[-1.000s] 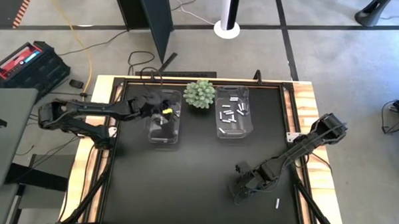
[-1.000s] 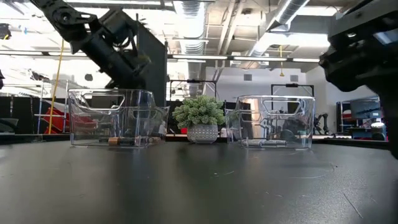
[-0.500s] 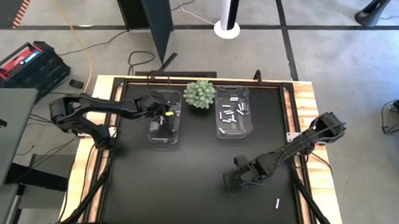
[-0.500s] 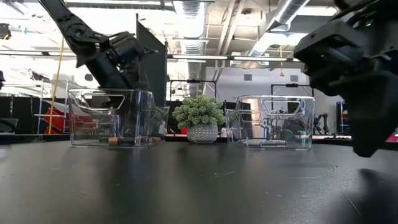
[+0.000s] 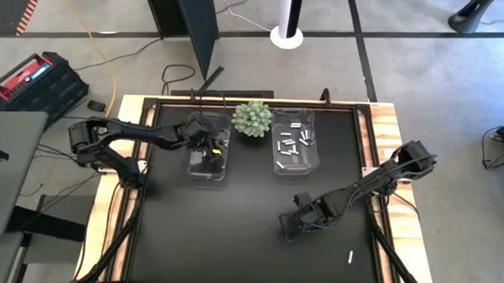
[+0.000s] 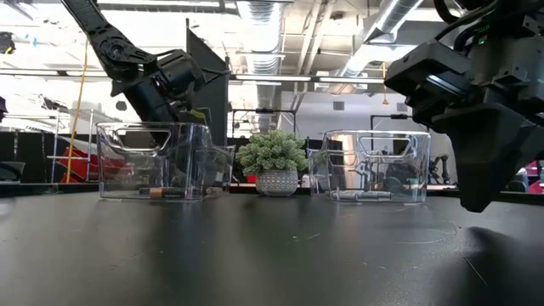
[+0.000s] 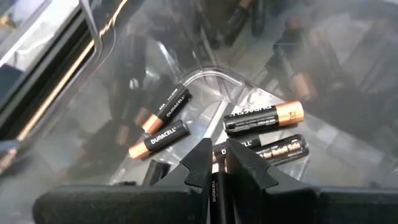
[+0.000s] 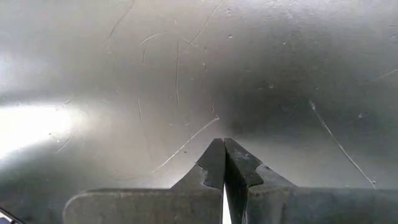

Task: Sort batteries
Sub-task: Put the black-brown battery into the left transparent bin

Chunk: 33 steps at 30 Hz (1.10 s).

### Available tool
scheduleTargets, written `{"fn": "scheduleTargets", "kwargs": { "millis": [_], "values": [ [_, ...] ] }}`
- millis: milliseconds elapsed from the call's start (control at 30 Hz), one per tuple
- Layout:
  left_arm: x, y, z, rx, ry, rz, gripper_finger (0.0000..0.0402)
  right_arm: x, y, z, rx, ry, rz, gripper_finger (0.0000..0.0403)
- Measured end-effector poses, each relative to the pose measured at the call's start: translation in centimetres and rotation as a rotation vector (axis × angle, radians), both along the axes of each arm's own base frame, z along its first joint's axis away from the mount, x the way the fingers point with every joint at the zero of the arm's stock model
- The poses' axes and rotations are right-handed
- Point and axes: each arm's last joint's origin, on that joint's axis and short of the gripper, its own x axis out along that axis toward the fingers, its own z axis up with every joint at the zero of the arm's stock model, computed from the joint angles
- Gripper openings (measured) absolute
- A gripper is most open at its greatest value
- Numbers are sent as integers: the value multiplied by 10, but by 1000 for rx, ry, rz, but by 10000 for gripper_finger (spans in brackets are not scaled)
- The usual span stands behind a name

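My left gripper (image 5: 208,145) reaches down into the left clear bin (image 5: 191,168) and is a little open, holding no battery. Several dark, copper-ended batteries (image 7: 158,138) lie on that bin's floor. The right clear bin (image 5: 278,164) holds several pale batteries (image 5: 289,146). One pale battery (image 5: 350,256) lies flat on the mat near the front right. My right gripper (image 5: 292,227) hovers shut above the bare mat, left of that battery. Its fingertips (image 8: 214,155) meet, and I see nothing between them. A dark battery shows between my left gripper's two fingers but lies below them, not pinched. The battery lies on the bin floor, beyond the fingertips. The fingers slant down into the bin from the table's left side.
A green spiky plant in a pale pot (image 5: 252,118) stands between the two bins at the far edge. The wooden frame (image 5: 392,138) borders the black mat. The mat's middle and near left are bare.
My left gripper has sunk deeper into the left bin and rolled about its own axis, still holding no battery. My right gripper has moved toward the table's left edge at the same height, staying shut.
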Motion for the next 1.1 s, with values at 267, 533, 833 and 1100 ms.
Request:
{"fn": "scheduleTargets", "kwargs": {
  "millis": [267,533,833,1100],
  "values": [
    [0,0,0,68,64,-50,38,1,-3,0,0,0,-11,20],
    [6,-12,0,81,102,-215,38,2,-4,0,0,0,-16,20],
    [11,-13,-21,-16,104,-152,38,2,-4,0,0,1,-15,20],
    [13,-12,-26,-58,74,-88,39,2,-4,0,0,2,-16,20]
  ]
}}
